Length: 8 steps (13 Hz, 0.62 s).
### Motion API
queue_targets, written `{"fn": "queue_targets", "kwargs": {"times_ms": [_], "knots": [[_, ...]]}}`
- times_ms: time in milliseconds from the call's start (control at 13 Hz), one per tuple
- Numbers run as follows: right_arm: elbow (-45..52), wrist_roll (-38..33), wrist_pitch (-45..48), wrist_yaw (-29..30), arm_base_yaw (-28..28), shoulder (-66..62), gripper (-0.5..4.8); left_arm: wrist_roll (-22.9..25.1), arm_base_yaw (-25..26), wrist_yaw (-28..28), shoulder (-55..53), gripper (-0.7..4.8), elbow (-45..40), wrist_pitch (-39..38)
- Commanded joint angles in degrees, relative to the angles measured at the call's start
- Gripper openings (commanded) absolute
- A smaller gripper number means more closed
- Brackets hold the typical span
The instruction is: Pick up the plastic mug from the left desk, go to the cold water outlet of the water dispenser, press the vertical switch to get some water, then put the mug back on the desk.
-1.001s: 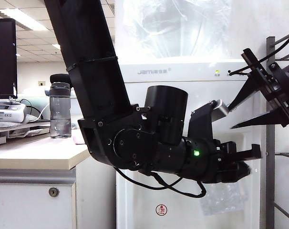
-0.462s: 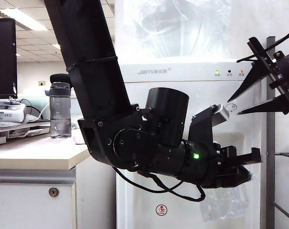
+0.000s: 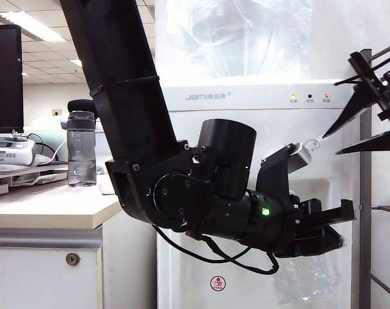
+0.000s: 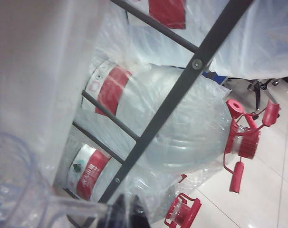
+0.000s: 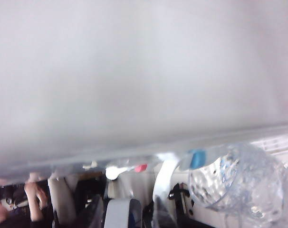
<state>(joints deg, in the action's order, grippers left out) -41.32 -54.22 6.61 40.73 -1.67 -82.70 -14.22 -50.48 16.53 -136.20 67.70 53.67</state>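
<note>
The clear plastic mug (image 3: pixel 304 280) hangs in the recess of the white water dispenser (image 3: pixel 208 122). My left gripper (image 3: pixel 340 226) is shut on its handle (image 4: pixel 72 206), and the dark fingertips (image 4: pixel 129 216) show in the left wrist view. My right gripper (image 3: pixel 331 145) is open at the upper right, its fingers pointing at the dispenser front with nothing between them. In the right wrist view the mug (image 5: pixel 244 183) sits beside the cold water outlet's blue collar (image 5: pixel 197 158). A white lever (image 5: pixel 163 180) hangs next to it; I cannot tell if it is the vertical switch. The left desk (image 3: pixel 47 206) stands at the left.
A smoky-grey bottle (image 3: pixel 81 148) with a black cap stands on the desk. A grey metal rack (image 3: pixel 364 193) stands right of the dispenser, holding big wrapped water bottles (image 4: pixel 182 123) with red caps. A red-pink collar (image 5: pixel 141 167) marks the other tap.
My right gripper has moved up and to the right, away from the dispenser front, staying open. The left gripper has dipped slightly with the mug.
</note>
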Motion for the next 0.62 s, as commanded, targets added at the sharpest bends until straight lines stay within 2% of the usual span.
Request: {"fn": "queue_targets", "kwargs": {"times_ms": [77,616], "knots": [[-0.2,0.0,1.4,0.4,-0.6,0.2,1.44,0.2,-0.4,1.7,0.5,-0.06,0.3,1.6],[-0.3,0.0,2.7,0.4,-1.2,0.2,1.44,0.3,-1.6,2.7,1.3,-0.06,-0.3,0.4]]}}
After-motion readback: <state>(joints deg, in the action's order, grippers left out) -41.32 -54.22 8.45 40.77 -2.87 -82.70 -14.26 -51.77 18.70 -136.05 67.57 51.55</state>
